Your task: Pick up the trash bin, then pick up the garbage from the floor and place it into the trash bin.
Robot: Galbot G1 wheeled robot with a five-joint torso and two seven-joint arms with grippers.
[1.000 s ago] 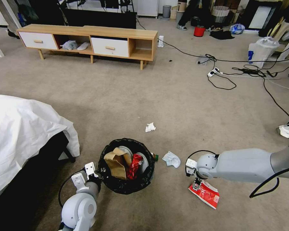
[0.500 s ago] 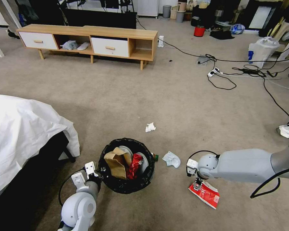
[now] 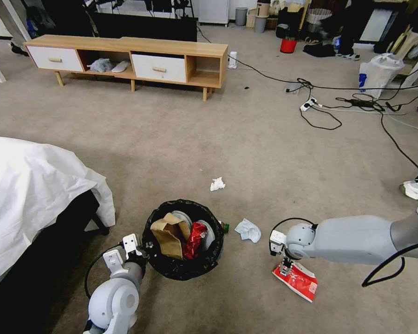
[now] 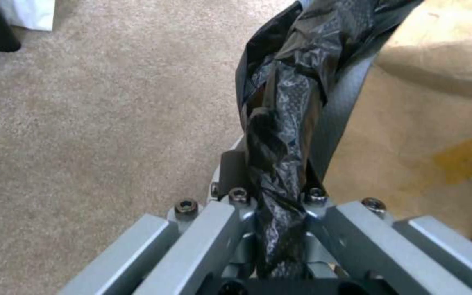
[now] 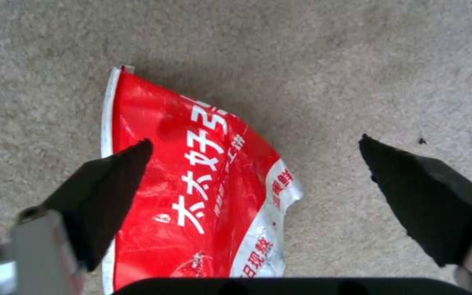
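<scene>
Over the last second only our right hand moved, slightly: our left hand [image 4: 280,229] stayed clamped on the trash bin [image 3: 183,241] rim, near left on the floor [image 3: 181,139], while our right hand [image 5: 255,180] hung spread apart over the red-and-white pack [image 3: 296,280], not yet gripped.

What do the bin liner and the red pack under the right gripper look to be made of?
Bin liner: thin black plastic film, glossy and crinkled, bunched between the shut left gripper fingers. Red pack: seemingly glossy printed plastic or coated film, creased with a bent white edge, lying on the carpet below the open right gripper.
</scene>
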